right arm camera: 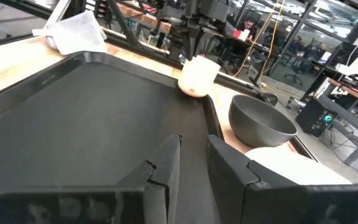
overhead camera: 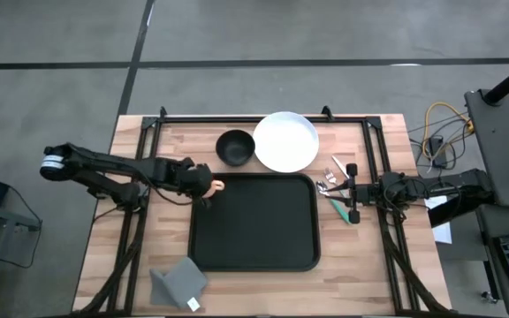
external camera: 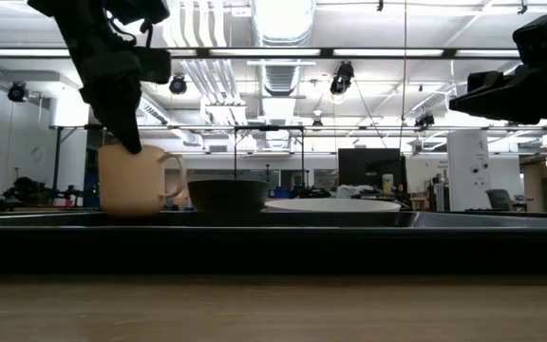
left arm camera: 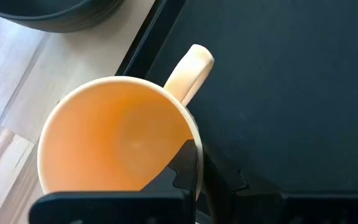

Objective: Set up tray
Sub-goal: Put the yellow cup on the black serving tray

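Observation:
The black tray [overhead camera: 254, 238] lies in the middle of the table. A cream mug [left arm camera: 114, 140] with an orange inside stands upright at the tray's far left corner [overhead camera: 216, 185], its handle [left arm camera: 190, 67] pointing over the tray. My left gripper [overhead camera: 203, 187] is shut on the mug's rim. My right gripper [overhead camera: 350, 190] is open and touches nothing; it hovers just right of the tray, beside some cutlery [overhead camera: 330, 182]. In the right wrist view the mug [right arm camera: 197, 76] shows far off, past my right gripper [right arm camera: 194, 149]. My left gripper pinches the mug's rim [left arm camera: 194, 140] beside the handle, one finger [left arm camera: 182, 168] inside the cup and the other outside the wall. The fingers come from above, pointing down [external camera: 126, 138]. The mug stays upright; the tray's rim hides its base, so whether it is lifted I cannot tell.
A black bowl [overhead camera: 235, 147] and a white plate [overhead camera: 285, 141] sit on the wood beyond the tray's far edge. A folded grey napkin [overhead camera: 179, 283] lies near the table's near left corner. Black frame rails [overhead camera: 140, 159] run along both sides.

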Robot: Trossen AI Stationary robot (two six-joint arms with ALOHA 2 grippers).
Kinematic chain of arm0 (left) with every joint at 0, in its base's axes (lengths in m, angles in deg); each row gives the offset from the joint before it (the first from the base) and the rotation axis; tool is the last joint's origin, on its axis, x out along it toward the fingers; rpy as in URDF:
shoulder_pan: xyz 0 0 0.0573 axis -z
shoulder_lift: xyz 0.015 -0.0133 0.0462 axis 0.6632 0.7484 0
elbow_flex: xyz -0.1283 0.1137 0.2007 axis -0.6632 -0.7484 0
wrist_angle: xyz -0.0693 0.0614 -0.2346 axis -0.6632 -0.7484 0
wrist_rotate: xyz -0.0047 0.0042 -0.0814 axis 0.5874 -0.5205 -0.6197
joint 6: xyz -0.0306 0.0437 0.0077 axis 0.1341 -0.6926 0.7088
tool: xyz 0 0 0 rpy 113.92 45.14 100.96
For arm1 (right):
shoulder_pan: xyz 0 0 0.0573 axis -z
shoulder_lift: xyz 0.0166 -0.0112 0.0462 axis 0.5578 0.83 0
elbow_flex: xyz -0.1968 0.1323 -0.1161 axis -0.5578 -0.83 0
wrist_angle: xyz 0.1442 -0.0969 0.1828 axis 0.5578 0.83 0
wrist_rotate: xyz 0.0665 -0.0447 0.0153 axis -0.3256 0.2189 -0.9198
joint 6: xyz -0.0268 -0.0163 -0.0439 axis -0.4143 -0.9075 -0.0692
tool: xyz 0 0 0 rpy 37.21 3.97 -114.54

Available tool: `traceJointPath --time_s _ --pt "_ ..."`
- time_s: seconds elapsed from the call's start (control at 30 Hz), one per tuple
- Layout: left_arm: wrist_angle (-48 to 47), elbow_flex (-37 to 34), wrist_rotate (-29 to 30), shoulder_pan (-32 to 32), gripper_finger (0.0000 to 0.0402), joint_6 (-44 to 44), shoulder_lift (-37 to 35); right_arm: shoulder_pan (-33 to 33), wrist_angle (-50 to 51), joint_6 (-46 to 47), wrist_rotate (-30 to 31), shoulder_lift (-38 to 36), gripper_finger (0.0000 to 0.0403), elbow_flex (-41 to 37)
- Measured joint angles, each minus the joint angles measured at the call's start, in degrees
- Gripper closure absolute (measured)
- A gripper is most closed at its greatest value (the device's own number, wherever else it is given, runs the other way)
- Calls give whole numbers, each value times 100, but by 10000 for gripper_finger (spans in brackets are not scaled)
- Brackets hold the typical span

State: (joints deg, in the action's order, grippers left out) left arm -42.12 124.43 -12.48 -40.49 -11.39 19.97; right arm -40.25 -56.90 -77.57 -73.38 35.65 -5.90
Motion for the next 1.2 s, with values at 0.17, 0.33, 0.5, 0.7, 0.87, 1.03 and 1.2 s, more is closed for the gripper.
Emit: traceJointPath --time_s 0.17,0.33,0.5,0.7,0.87,1.03,1.2 --pt "-11 133 16 -4 401 -3 241 0 -2 0 0 -3 335 1" --pt "13 137 16 -6 401 -28 426 0 -2 -1 0 -2 335 0" --pt "86 218 42 -11 401 -188 537 0 -1 -1 0 -2 335 1" --pt "162 243 46 -11 401 -201 563 0 0 -2 0 -4 335 0" --pt "168 200 45 -11 401 -203 562 0 0 0 0 -2 335 0" --pt "161 131 64 -11 400 -203 561 0 0 0 0 0 335 0" --pt "196 95 74 -37 398 -205 578 0 -1 0 0 -2 335 0"
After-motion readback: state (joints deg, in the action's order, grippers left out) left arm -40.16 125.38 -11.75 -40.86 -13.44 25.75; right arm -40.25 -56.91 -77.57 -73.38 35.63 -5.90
